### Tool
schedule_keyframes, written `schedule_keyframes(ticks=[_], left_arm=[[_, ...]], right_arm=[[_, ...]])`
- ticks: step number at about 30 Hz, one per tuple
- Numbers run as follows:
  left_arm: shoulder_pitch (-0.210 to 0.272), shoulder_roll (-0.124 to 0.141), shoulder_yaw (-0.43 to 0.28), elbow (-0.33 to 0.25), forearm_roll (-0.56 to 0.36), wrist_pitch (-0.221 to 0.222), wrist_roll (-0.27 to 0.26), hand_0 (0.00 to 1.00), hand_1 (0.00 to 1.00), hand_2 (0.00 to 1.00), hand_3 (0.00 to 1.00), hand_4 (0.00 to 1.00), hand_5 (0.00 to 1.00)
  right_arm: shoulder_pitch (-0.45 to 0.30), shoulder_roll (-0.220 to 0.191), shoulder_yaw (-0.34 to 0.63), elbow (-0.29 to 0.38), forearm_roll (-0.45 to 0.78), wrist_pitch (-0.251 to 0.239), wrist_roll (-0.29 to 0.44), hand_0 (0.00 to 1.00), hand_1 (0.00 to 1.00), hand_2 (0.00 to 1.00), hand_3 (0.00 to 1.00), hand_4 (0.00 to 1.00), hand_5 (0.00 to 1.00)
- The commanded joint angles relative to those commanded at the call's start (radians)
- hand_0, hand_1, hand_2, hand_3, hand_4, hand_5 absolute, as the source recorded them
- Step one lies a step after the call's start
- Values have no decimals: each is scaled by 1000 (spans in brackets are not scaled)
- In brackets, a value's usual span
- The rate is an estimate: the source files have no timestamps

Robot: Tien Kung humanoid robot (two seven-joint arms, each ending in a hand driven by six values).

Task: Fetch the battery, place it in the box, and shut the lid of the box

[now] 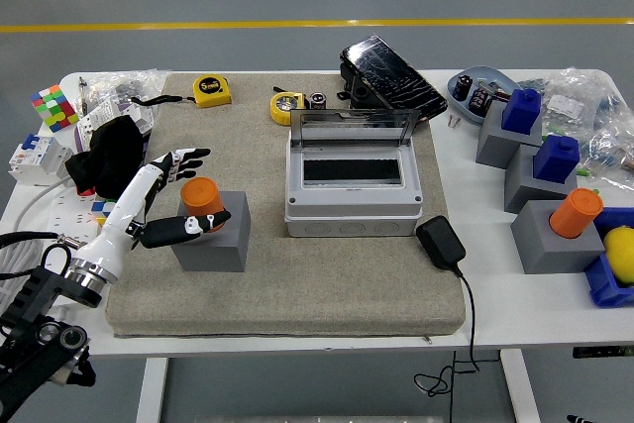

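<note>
The left hand (183, 195) has its fingers spread around the orange battery (201, 202), not yet gripping. The battery stands in its grey holder (210, 234), left of the open box (353, 185). A loose or lopsided grasp could tip it or drag the holder along.

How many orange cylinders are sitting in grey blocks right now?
2. One orange cylinder stands in the grey block on the mat, between the left hand's open fingers. The other is in a grey block at the table's right end. Clutter there could hide more.
</note>
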Motion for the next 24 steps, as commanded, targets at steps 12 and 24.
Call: schedule_keyframes(ticks=[12,24], left_arm=[[-38,-10,82,31,-201,6,-58,666,727,764,724,998,2],[-82,-27,152,68,-416,-10,-120,504,440,487,535,998,2]], right_arm=[[1,1,-3,1,2,0,0,667,672,686,535,911,476],[2,-1,-10,1,6,0,-1,667,672,686,535,912,474]])
